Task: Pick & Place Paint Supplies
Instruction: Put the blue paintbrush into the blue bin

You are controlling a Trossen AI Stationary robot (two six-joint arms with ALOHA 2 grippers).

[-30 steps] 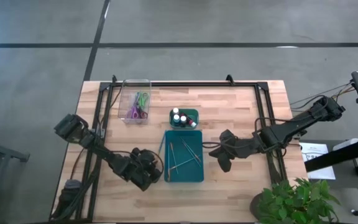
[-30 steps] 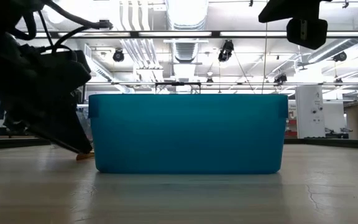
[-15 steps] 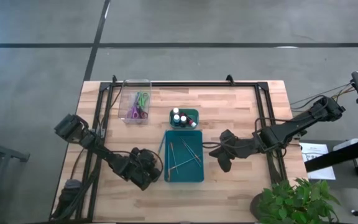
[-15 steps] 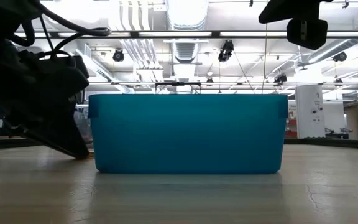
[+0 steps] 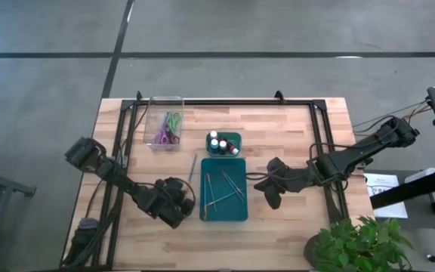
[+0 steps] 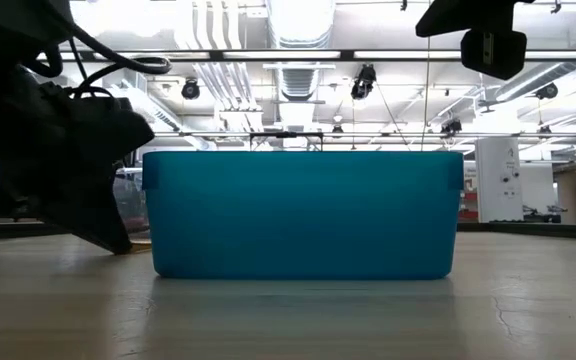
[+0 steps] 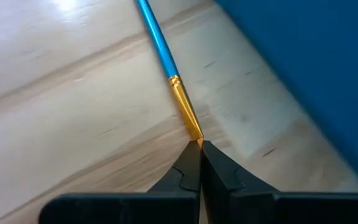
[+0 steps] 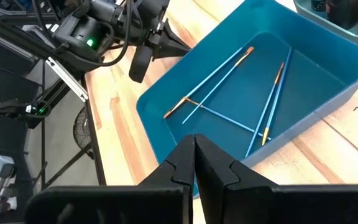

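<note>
Light wooden butcher-block table with black metal frame rails along its edges. Lying directly on it: long teal plastic tray near the middle; small green square container just behind the tray, holding paint bottles; clear plastic box toward the back left, holding scissors. One thin blue-handled brush with gold ferrule lies loose on the wood just beside the tray's left wall, roughly parallel to it.

We see a pale wooden table with visible grain, a smooth matt teal plastic tray, a glossy blue brush with a shiny gold metal collar.
</note>
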